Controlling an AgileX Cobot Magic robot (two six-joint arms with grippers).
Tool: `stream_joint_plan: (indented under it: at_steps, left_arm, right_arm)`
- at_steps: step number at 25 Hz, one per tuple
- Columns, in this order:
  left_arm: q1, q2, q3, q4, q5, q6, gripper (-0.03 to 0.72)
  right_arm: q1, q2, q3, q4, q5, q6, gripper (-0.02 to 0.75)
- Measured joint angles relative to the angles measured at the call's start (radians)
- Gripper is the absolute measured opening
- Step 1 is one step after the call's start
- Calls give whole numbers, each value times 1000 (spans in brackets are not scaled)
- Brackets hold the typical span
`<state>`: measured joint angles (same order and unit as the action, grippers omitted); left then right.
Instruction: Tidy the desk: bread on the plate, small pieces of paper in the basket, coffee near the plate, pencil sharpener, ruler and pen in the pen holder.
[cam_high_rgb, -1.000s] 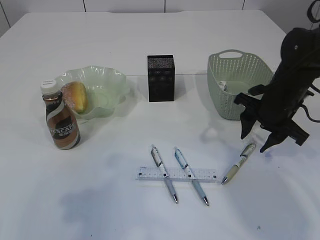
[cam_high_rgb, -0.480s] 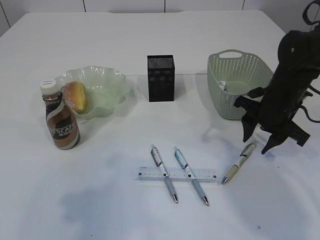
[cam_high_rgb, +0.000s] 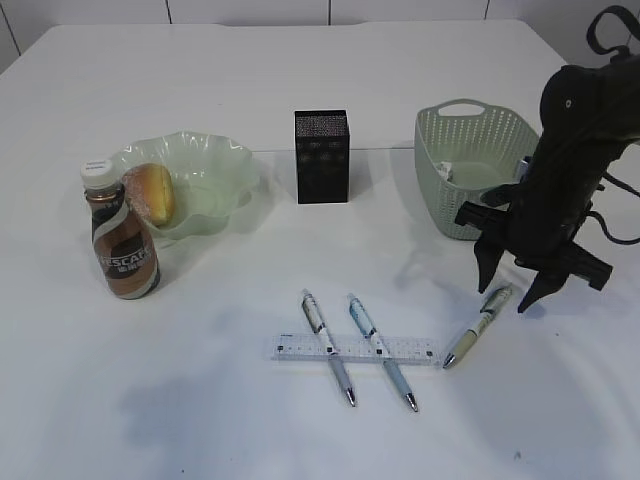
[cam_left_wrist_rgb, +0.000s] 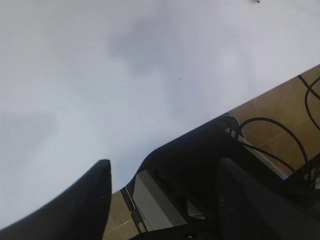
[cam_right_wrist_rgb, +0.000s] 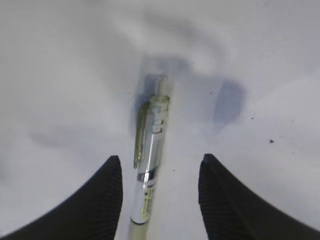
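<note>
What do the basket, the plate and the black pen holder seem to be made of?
The basket looks like matte pale green plastic, moulded in a woven pattern with small holes. The plate seems to be translucent green glass or glossy plastic: light passes through its wavy rim; which of the two I cannot tell. The pen holder looks like black metal mesh, with a fine perforated, faintly shiny surface.

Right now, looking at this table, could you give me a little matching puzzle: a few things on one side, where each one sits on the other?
Things:
1. bread
2. coffee bottle
3. ruler
4. green pen

Places:
A. under two side-by-side pens
B. below the open right gripper
C. in the green plate
D. standing on the table, front left of the plate

Pairs: 1-C, 2-D, 3-A, 4-B
</note>
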<state>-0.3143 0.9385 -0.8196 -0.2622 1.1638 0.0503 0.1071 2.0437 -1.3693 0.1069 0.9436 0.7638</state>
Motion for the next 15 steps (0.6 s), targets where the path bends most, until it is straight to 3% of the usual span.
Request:
stream_joint_plan:
  at_steps: [7, 15]
  left_arm:
    - [0, 0, 0, 0, -2, 0, 466]
    - [0, 0, 0, 0, -2, 0, 466]
  right_arm:
    - [50, -12, -44, -8, 80, -342, 397]
    - [228, -46, -132, -8, 168, -738, 396]
